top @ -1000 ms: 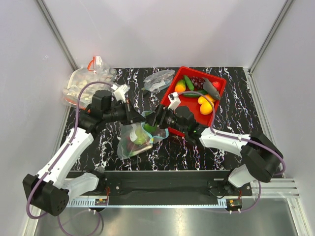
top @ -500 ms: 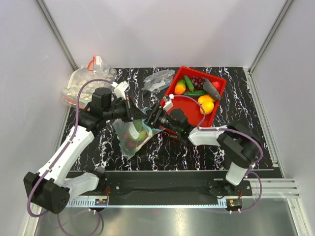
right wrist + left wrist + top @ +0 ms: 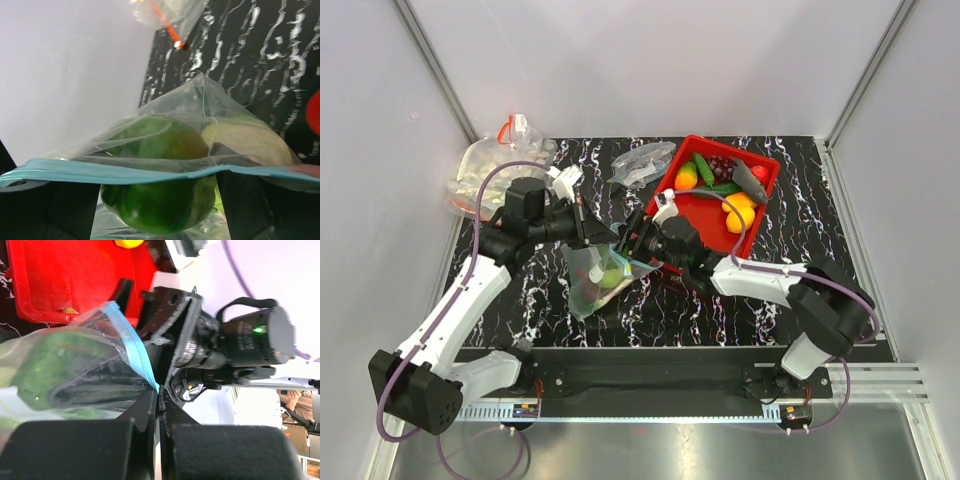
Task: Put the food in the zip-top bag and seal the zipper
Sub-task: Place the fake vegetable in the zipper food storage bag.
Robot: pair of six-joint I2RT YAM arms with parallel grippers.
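This is a robot lab cell, not a home or shop. Plain white walls [image 3: 650, 60] stand in bare metal posts [image 3: 435, 70] around a small black marbled desk [image 3: 800, 230]. Two white arms, left [image 3: 460, 300] and right [image 3: 770, 280], are bolted to a rail [image 3: 650, 410] at its near edge, with purple cables [image 3: 490, 185] looping loose. The food [image 3: 155, 205] is glossy toy produce, and more lies in a red tray [image 3: 705, 215].

zip-top bag [image 3: 595, 285] mid-table between left gripper [image 3: 598, 238] and right gripper [image 3: 632, 243], food [image 3: 160, 205] inside it; tray [image 3: 705, 215] behind-right, bag of round pieces [image 3: 485, 178] far back left
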